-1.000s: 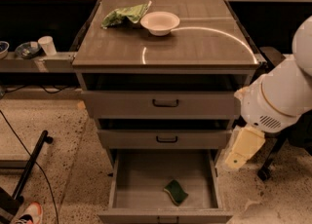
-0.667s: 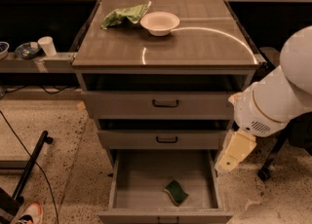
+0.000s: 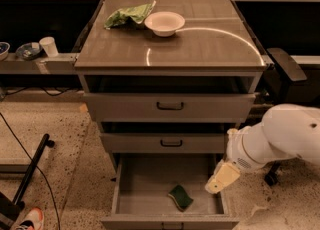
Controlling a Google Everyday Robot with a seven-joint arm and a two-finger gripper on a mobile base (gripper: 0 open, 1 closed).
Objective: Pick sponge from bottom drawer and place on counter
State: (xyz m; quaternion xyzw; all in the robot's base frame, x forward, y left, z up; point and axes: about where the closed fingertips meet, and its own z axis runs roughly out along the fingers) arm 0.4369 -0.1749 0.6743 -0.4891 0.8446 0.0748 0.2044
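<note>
The sponge [image 3: 180, 197], dark green on top with a yellow edge, lies on the floor of the open bottom drawer [image 3: 140, 191], right of its middle and near the front. My gripper [image 3: 221, 178] hangs from the white arm over the drawer's right wall, a little right of and above the sponge, apart from it. The counter [image 3: 200, 44] is the glossy grey-brown cabinet top above the two shut upper drawers.
A white bowl [image 3: 164, 23] and a light-green cloth [image 3: 129, 15] sit at the back of the counter. A black office chair [image 3: 283, 66] stands right of the cabinet. A shelf at left holds a white cup [image 3: 49, 46]. A black stand leg [image 3: 31, 171] lies on the speckled floor.
The arm has lowered and drawn down, so the gripper now sits lower, at the drawer's right wall and nearer the sponge. The sponge has not moved.
</note>
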